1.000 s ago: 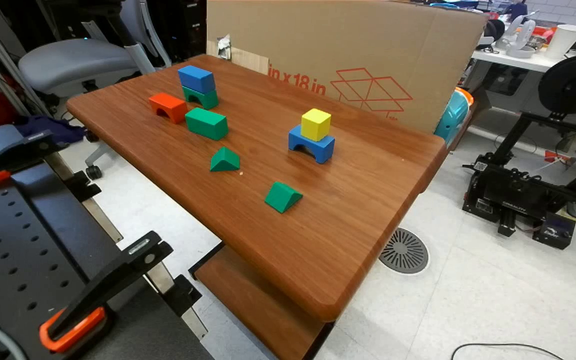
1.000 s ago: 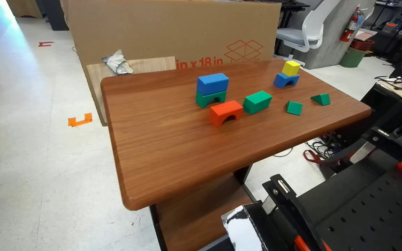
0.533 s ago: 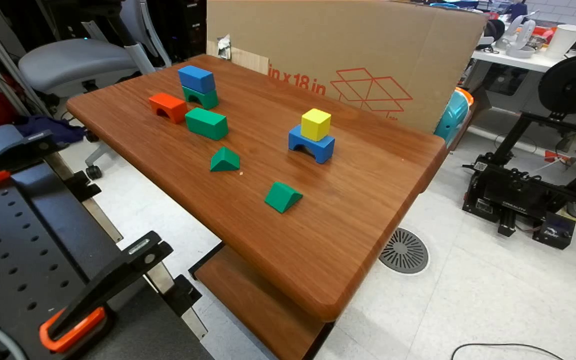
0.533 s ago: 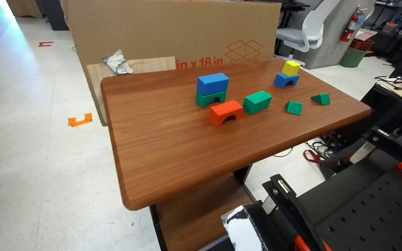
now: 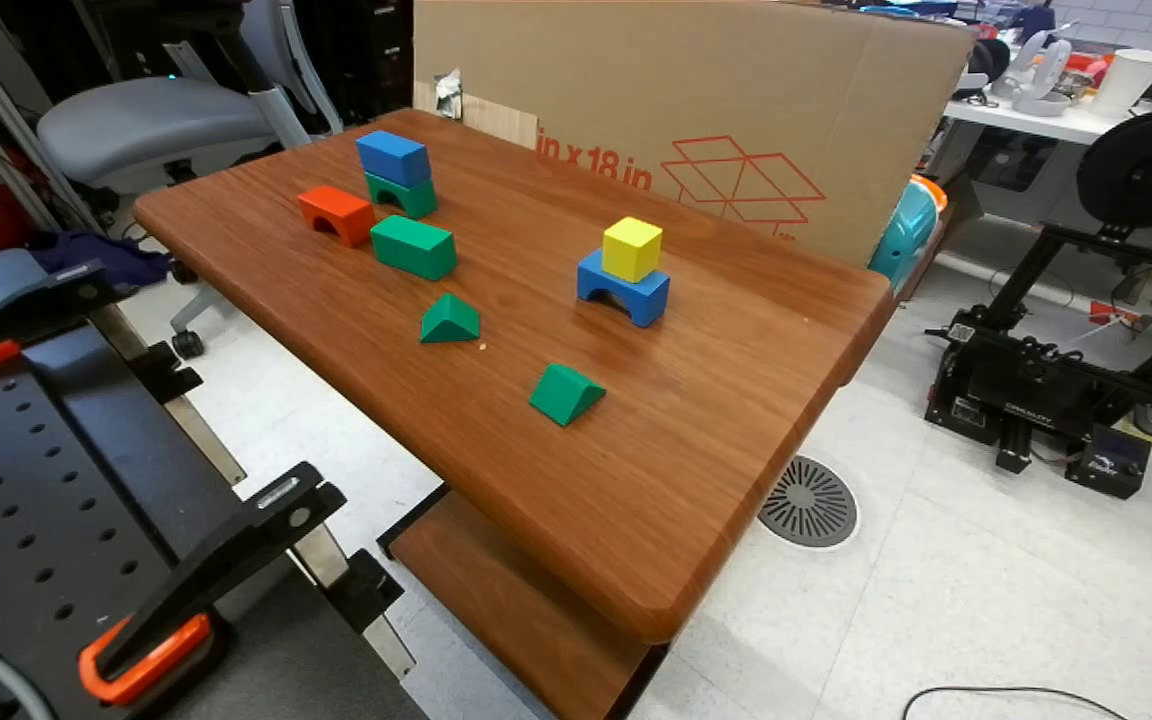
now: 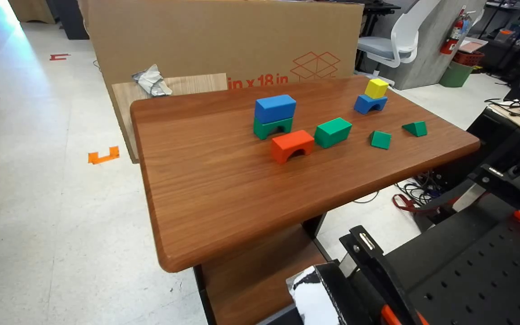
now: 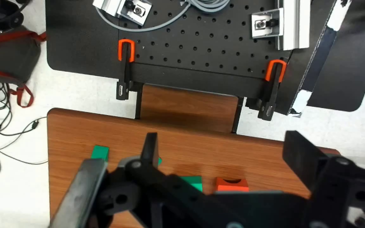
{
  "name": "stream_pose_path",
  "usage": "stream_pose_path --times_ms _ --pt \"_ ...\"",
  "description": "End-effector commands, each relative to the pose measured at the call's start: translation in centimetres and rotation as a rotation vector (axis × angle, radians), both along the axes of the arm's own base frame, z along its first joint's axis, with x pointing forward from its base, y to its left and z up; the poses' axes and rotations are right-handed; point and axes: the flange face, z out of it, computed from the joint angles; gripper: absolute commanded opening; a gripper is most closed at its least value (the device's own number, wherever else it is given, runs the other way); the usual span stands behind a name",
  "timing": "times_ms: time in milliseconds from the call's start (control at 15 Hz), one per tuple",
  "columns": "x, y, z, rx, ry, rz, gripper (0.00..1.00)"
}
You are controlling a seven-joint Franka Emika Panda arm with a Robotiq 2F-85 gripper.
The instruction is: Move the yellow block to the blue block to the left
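The yellow block (image 5: 632, 249) is a small cube resting on a blue arch block (image 5: 624, 288) near the table's far edge. The yellow block also shows in an exterior view (image 6: 376, 88). The blue block (image 5: 393, 157) sits on a green arch block (image 5: 402, 196), well apart from the yellow one. The blue block shows in both exterior views (image 6: 275, 109). My gripper (image 7: 222, 137) shows only in the wrist view. Its fingers are wide apart with nothing between them, high above the table. The yellow and blue blocks do not show in the wrist view.
An orange arch (image 5: 336, 214) and a green rectangular block (image 5: 413, 247) stand close to the blue block's stack. Two green triangular blocks (image 5: 450, 319) (image 5: 566, 394) lie nearer the table's front edge. A large cardboard box (image 5: 696, 110) stands behind the table (image 5: 676, 480).
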Motion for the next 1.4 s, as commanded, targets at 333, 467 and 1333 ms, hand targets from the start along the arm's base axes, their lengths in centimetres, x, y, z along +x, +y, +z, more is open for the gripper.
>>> stream_pose_path --times_ms 333,467,1333 --pt "8.1 -5.1 -4.0 0.048 -0.037 -0.127 1.00" --pt "10.1 -6.5 -5.0 0.055 -0.051 -0.150 1.00" --pt "23.0 -14.9 -11.7 0.032 0.034 -0.197 1.00"
